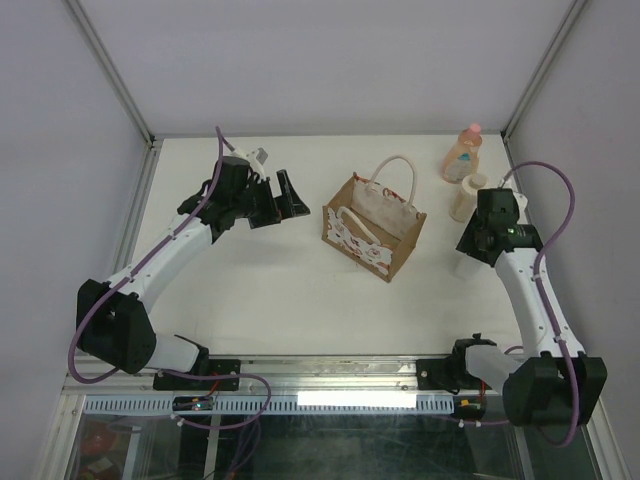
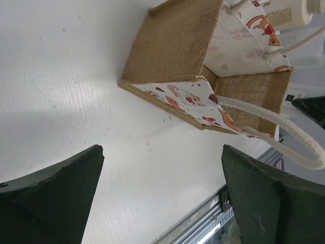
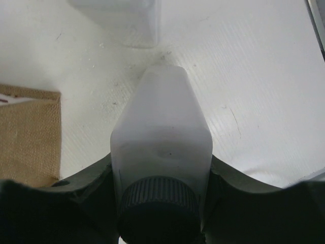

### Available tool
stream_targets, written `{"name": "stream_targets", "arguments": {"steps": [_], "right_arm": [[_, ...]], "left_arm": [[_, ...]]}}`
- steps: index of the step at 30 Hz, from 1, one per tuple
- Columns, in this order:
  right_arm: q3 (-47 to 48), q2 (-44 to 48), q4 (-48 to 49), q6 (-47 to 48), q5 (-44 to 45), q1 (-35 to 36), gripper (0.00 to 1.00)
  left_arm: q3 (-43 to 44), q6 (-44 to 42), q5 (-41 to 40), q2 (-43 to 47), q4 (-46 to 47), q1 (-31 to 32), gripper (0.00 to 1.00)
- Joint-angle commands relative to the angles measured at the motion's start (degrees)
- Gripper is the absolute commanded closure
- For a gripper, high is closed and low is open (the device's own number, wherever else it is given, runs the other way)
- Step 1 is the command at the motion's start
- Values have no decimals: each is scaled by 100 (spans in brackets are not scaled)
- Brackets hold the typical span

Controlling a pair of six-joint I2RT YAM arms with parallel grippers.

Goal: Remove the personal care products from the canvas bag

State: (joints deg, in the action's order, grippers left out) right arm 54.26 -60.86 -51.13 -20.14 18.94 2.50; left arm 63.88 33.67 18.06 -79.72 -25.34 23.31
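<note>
Right gripper: my right gripper [image 3: 161, 173] is clenched on a white bottle [image 3: 161, 117]. The fingers press its shoulders just under the dark cap [image 3: 158, 203], so the cap faces my wrist and the base points down at the table [image 1: 260, 300].
Why that hold: a grip high by the cap leaves the base free to land flat. I judge this to be a set-down, but I cannot tell whether the base touches the table yet.
Held bottle's place: outside the canvas bag [image 1: 403, 248], to its right and near its right wall.
Left gripper: my left gripper [image 2: 161, 150] is spread wide with nothing between the fingers. It hangs to the left of the bag and faces its open mouth.
Why it waits there: my guess is that it is clear of the right arm's path yet placed to steady the bag or reach in.
Bag: upright, mouth up, with the rope handles [image 1: 395, 170] arching over the opening. The lining my left wrist sees holds no product, but part of the floor is hidden.
Already out: a peach-orange bottle [image 1: 462, 155] and a cream bottle [image 1: 464, 197] stand upright beyond the bag's right side, near each other and apart from the bag.
Unclear: a pale container [image 3: 117, 20] sits just past the held bottle, farther from the bag's corner. I cannot tell what it is.
Progress: nearly finished, I judge.
</note>
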Motion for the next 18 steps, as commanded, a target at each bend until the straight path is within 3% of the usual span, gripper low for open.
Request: {"name": "stream_targets", "arguments": {"steps": [1,9,18], "right_arm": [[198,-78,1297,-17,-98,-508,100],[236,-436,1618,157,-474,-1284,100],[306,-752,1575,128,-884,-1375,100]], "left_arm": [[332,-133,-70,72,69,42,1],[541,-359,-199,52,-199,36,1],[550,-436,-374,103,-332,38,1]]}}
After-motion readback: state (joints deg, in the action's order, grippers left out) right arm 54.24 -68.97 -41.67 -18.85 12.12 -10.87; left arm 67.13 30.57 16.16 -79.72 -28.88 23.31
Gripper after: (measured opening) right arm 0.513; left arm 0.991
